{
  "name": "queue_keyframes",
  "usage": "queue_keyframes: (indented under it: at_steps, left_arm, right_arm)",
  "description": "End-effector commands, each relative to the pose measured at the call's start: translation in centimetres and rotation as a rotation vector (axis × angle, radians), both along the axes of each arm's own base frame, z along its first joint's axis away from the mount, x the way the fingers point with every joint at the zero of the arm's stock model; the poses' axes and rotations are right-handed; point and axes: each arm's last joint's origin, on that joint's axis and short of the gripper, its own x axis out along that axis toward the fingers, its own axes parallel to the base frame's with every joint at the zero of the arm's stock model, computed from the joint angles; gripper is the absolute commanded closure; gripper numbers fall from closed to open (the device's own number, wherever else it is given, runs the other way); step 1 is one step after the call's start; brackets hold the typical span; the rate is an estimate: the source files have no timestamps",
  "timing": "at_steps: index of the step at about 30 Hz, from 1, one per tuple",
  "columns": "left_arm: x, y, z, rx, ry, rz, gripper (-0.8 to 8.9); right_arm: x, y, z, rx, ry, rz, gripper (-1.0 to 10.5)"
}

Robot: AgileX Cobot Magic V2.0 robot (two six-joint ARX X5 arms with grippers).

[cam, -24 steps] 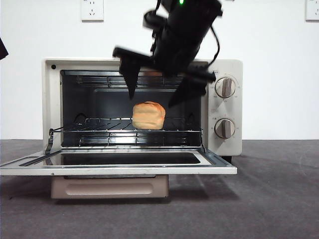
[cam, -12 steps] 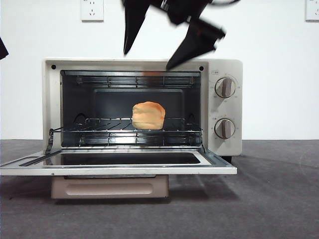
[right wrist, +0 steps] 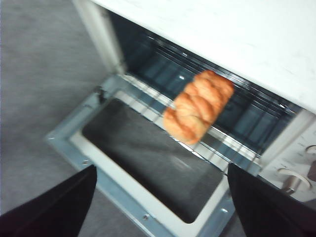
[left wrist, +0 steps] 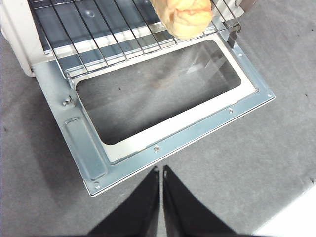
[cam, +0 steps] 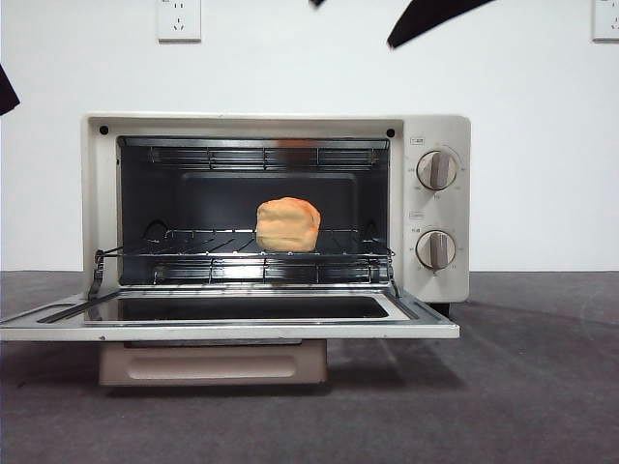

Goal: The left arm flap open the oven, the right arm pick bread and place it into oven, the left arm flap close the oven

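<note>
A: Where is the bread (cam: pixel 287 224)?
B: On the wire rack (cam: pixel 242 253) inside the oven (cam: pixel 435 203), roughly mid-width. The door (cam: pixel 232 319) lies flat open, glass facing up.

A: And the setting?
B: The oven stands on a dark grey table (cam: pixel 522 387), with a white wall (cam: pixel 532 77) and two sockets behind.

A: The grippers?
B: The right gripper (right wrist: pixel 160 207) hangs high above the oven, jaws spread wide, holding nothing. The left gripper (left wrist: pixel 161 170) hovers over the table just off the door's outer edge, jaws pressed together, empty.
</note>
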Motion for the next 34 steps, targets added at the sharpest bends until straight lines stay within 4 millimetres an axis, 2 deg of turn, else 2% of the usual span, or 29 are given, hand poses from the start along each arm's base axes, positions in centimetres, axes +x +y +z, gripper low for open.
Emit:
queue_keyframes:
  at_steps: [1, 12, 21, 28, 34]
  left_arm:
    - [0.1, -0.1, 0.2, 0.004, -0.015, -0.009, 7.98]
    - [0.1, -0.1, 0.2, 0.002, -0.019, -0.009, 7.98]
    - [0.8, -0.3, 0.3, -0.043, -0.053, 0.026, 7.99]
    - [2.8, 1.6, -2.0, -0.058, -0.055, 0.21, 8.0]
    - [4.2, 3.9, -4.7, -0.152, 0.004, 0.269, 8.0]
  right_arm:
    - [-1.1, -0.7, -0.3, 0.005, -0.014, 0.051, 5.2]
    - [-4.7, -4.1, -3.6, 0.09, -0.031, 0.134, 5.2]
    - [-5.2, -4.7, -4.1, 0.094, -0.034, 0.131, 5.2]
    - [-5.3, -4.7, -4.2, 0.088, -0.027, 0.131, 5.2]
    - [-5.3, -4.7, -4.2, 0.085, -0.025, 0.131, 5.2]
